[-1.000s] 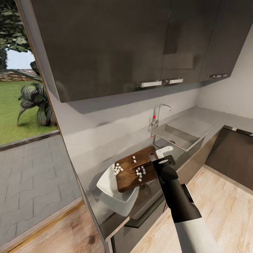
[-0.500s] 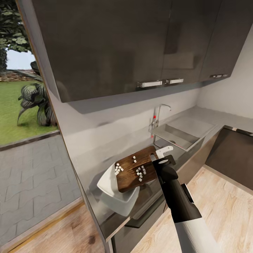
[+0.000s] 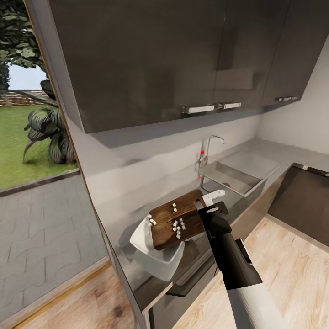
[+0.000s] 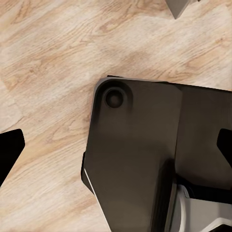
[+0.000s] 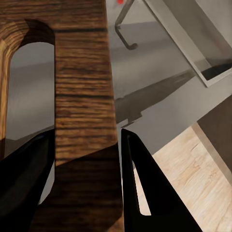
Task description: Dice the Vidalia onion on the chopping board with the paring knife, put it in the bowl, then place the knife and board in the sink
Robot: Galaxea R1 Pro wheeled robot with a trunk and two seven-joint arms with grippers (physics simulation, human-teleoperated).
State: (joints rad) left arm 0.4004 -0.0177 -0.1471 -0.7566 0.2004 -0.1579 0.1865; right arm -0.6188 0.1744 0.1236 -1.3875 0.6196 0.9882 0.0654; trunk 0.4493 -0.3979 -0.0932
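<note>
My right gripper (image 3: 208, 211) is shut on the handle end of the chopping board (image 3: 176, 221), which is held tilted with its low end over the white bowl (image 3: 155, 264). Several cubes of diced onion (image 3: 178, 226) lie on the board, a few near its low corner. In the right wrist view the black fingers (image 5: 145, 188) clamp the board (image 5: 82, 121) beside its slot. The sink (image 3: 233, 176) with its tap (image 3: 208, 148) lies just beyond on the countertop (image 3: 269, 153). My left gripper (image 4: 116, 150) hangs open over the floor. The paring knife and the whole Vidalia onion are out of view.
Dark wall cupboards (image 3: 183, 59) hang over the counter. A dark appliance (image 3: 301, 201) stands at the right. Light wooden floor (image 3: 292, 274) lies in front. At the left there is paving and a garden (image 3: 27, 151). My dark base (image 4: 140, 159) shows under the left gripper.
The diced onion has slid down the board, and fewer cubes sit at its low corner. The head view has shifted slightly. The right gripper keeps its hold.
</note>
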